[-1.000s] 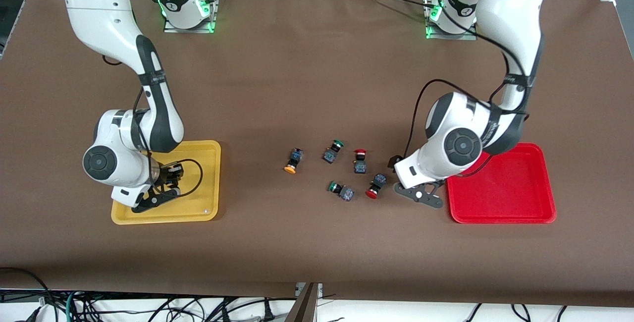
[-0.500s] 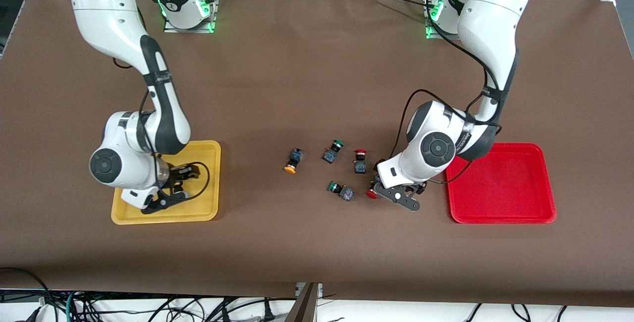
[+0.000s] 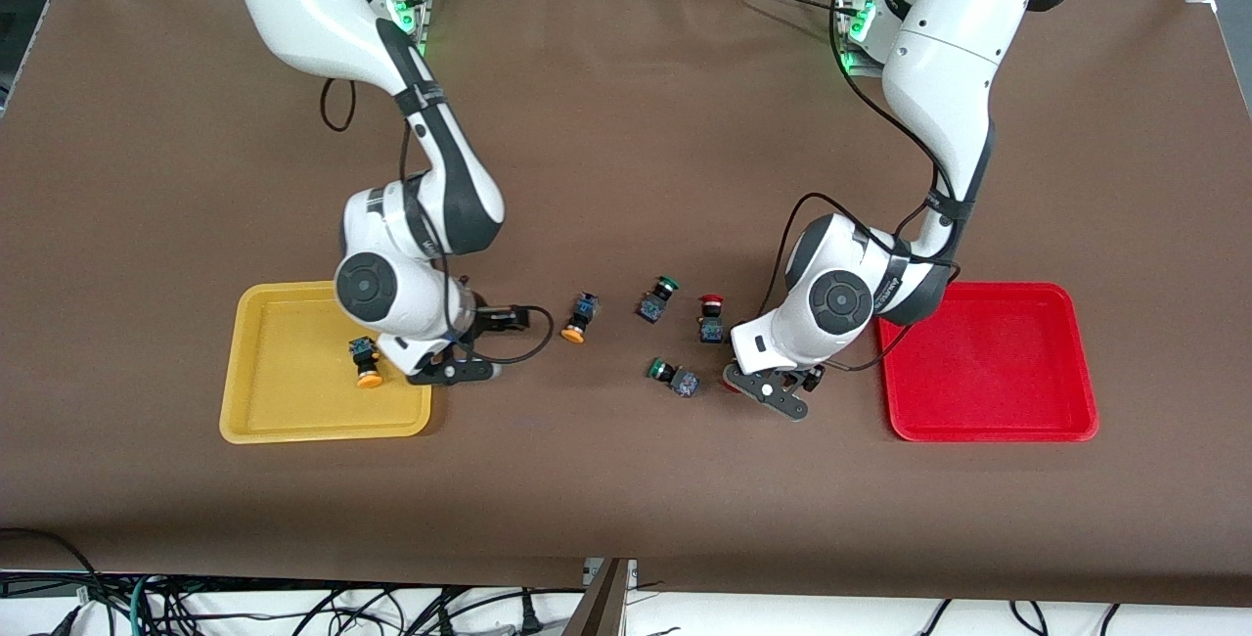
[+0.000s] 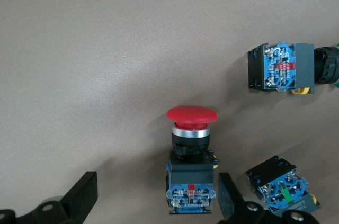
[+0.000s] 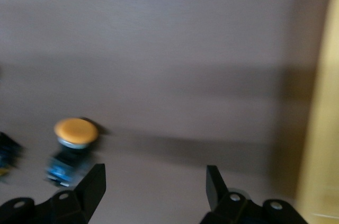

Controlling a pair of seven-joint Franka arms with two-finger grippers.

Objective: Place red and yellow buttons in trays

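The left hand (image 3: 773, 391), its fingers spread and empty, hung low over the brown surface (image 3: 626, 489) at a red-capped push-button switch with a blue-grey block body (image 4: 191, 163), which lay on its side nearest the front camera among the loose switches; in the left wrist view the block sat between the two fingertips with the cap pointing away from the hand, so the long axis ran straight out from the palm and the fingers stood to close across the body's flanks. A green-capped switch (image 3: 673, 375) lay just beside it, toward the right arm's end, close enough that a sloppy closure might nudge it. In the shallow yellow plastic tray (image 3: 284, 421), one yellow-capped switch (image 3: 366, 363) already rested on its side well inside the rim. The right hand (image 3: 460, 362), also open and holding nothing, hovered over the surface just beside that tray, with the second yellow-capped switch (image 3: 578, 318) lying off toward the table's middle, ahead of its fingers and not yet between them. Farther from the camera lay another red-capped switch (image 3: 711, 316) and another green-capped switch (image 3: 656, 298). The shallow red plastic tray (image 3: 988, 431) held nothing.
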